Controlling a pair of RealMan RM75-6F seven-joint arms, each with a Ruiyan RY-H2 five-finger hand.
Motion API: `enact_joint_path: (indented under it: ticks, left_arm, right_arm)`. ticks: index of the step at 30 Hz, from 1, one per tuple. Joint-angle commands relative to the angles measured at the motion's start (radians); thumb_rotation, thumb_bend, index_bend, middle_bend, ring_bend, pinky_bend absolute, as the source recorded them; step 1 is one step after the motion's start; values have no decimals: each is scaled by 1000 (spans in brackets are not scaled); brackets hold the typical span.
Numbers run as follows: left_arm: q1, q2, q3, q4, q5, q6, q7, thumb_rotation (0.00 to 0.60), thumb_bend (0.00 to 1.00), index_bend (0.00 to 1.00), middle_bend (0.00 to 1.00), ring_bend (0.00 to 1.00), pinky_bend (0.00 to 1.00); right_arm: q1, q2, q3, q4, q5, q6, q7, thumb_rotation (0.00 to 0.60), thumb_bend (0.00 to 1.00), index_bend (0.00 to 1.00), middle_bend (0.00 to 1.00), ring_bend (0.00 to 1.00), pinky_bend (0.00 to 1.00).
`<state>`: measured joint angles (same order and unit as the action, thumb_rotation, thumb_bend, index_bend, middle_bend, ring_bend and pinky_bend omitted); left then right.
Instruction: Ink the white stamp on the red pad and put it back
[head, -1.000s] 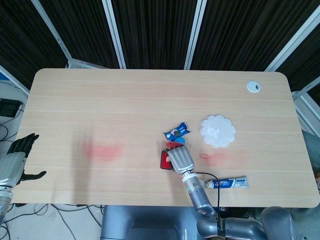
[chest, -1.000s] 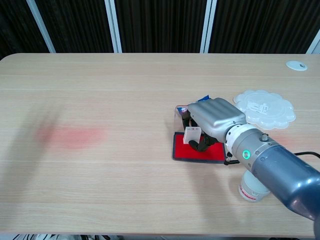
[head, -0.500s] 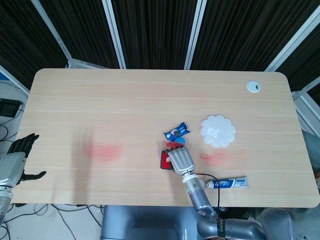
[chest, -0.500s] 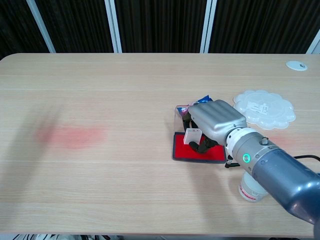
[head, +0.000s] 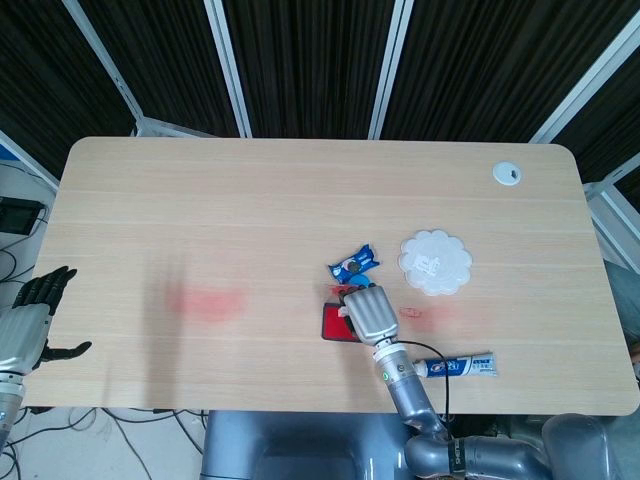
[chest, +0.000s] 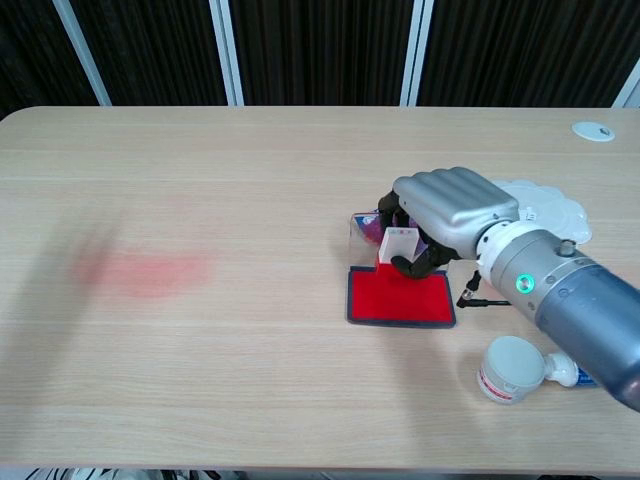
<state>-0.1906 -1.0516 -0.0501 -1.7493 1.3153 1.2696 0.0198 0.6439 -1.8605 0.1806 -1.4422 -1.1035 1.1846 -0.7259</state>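
Stamp (chest: 399, 244): one, a small white block with flat faces, held in the right hand (chest: 447, 213) just above the far edge of the red pad (chest: 400, 297); whether it touches the pad cannot be told. Pad: one, a flat rectangle with a bright red surface and a dark border, lying on the table (chest: 250, 170) right of centre. A clear lid or case (chest: 358, 226) stands at the pad's far edge, beside the stamp. Right hand: silver shell with dark fingers (chest: 417, 265) curled round the stamp, gripping it. Left hand (head: 32, 318): seen in the head view only, off the table's near left corner, dark fingers spread and holding nothing. Table: one, pale wood-grain top with rounded corners, with a faint reddish smear (chest: 140, 272) on its left half. One blue snack packet (head: 354, 264), crinkled, lies just beyond the pad. One white disc with a scalloped edge (head: 435, 261), flat, lies to the right of the packet. One toothpaste tube (head: 456, 366), white and blue, lies near the right front edge, its white cap pointing left at a round white tub. One round white grommet (head: 507, 173) sits in the far right corner.
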Motion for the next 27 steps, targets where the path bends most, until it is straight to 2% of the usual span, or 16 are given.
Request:
enact_joint_path:
  ticks: [1, 7, 12, 19, 27]
  left_arm:
    - [1, -2, -1, 2, -2, 3, 5, 600, 1, 0, 0, 0, 0]
    - [5, -17, -2, 11, 3, 23, 32, 600, 1, 0, 0, 0, 0]
    - [8, -28, -2, 16, 2, 34, 50, 600, 1, 0, 0, 0, 0]
    - [11, -39, -4, 18, -4, 43, 69, 600, 1, 0, 0, 0, 0]
    - [12, -43, -8, 17, -16, 43, 80, 600, 1, 0, 0, 0, 0]
  right_arm:
    - [-22, 53, -12, -52, -21, 26, -2, 600, 708, 817, 680, 540, 541]
    - [-69, 157, -31, -119, -31, 65, 12, 600, 709, 817, 679, 540, 541]
    - [-93, 213, -33, -125, -22, 66, 47, 600, 708, 817, 678, 540, 541]
    - [-119, 245, -35, -71, 7, 47, 107, 600, 708, 817, 675, 540, 541]
    - [-126, 230, -48, 44, -12, -4, 208, 600, 700, 817, 663, 539, 541]
